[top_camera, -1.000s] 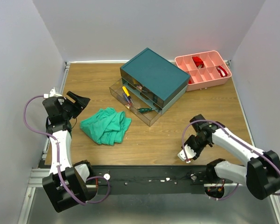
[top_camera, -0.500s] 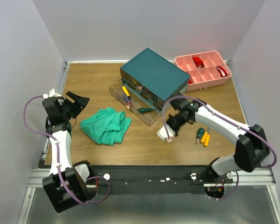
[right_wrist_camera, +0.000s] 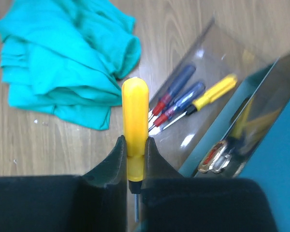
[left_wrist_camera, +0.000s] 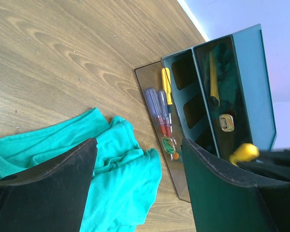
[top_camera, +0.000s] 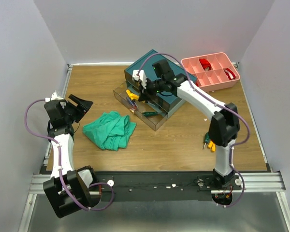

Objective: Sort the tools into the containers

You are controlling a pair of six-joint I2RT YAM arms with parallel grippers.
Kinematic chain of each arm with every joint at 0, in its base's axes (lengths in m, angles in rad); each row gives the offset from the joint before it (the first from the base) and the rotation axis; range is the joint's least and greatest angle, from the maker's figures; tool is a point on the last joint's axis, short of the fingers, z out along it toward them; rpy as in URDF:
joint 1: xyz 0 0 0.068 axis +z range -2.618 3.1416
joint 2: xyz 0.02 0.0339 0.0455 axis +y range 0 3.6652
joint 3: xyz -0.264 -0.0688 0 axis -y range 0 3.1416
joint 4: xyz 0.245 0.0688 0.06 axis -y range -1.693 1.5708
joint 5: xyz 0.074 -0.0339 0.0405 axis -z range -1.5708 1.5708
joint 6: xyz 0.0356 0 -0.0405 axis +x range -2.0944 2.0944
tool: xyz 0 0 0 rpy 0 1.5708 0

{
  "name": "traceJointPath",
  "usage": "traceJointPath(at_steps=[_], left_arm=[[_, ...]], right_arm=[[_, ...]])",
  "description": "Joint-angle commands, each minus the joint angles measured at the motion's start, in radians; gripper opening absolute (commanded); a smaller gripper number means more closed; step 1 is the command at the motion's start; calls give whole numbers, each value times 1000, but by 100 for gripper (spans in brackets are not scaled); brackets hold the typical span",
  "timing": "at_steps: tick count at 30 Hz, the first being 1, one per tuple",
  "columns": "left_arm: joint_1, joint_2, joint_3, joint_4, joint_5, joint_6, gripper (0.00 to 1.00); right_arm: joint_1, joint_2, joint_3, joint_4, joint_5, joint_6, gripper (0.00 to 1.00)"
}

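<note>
The tools are found in three places. A yellow-handled screwdriver is pinched low on its handle between the fingers of the right gripper. Several others lie in the open drawer of the teal box. A loose screwdriver and a pair of pliers are left on the table near the right arm's base.

Hazards to be expected:
- The handle is round and is held over a short length only, so rotation or slipping within the grip is likely if the wrist is swung sharply.
- The drawer is shallow. A release from too high could let the tool bounce out, or fall onto the green cloth just beside it.
- The drawer wall could be struck by the fingers on descent.

The right arm is extended forward and leftward across the box, with the wrist bent over the drawer. The left arm is folded at the table's left edge. The left gripper is spread wide with nothing held, and is aimed towards the cloth and box.
</note>
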Motion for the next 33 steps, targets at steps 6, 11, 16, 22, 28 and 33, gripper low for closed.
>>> traceJointPath(at_steps=[6, 11, 16, 22, 28, 33], left_arm=[[6, -11, -4, 17, 11, -4, 80], [6, 1, -10, 40, 12, -14, 80], [6, 9, -7, 63, 14, -24, 80], [6, 22, -8, 74, 8, -32, 80], [5, 29, -11, 68, 5, -29, 80], [6, 21, -14, 57, 0, -23, 80]], right_arm=[[2, 27, 28, 18, 175, 219, 61], [-4, -185, -145, -49, 192, 161, 62], [-71, -400, -415, -111, 466, 365, 62], [-309, -590, -745, -147, 712, 633, 73], [-510, -564, -827, -186, 661, 796, 73], [-575, -535, -867, -220, 695, 845, 75]])
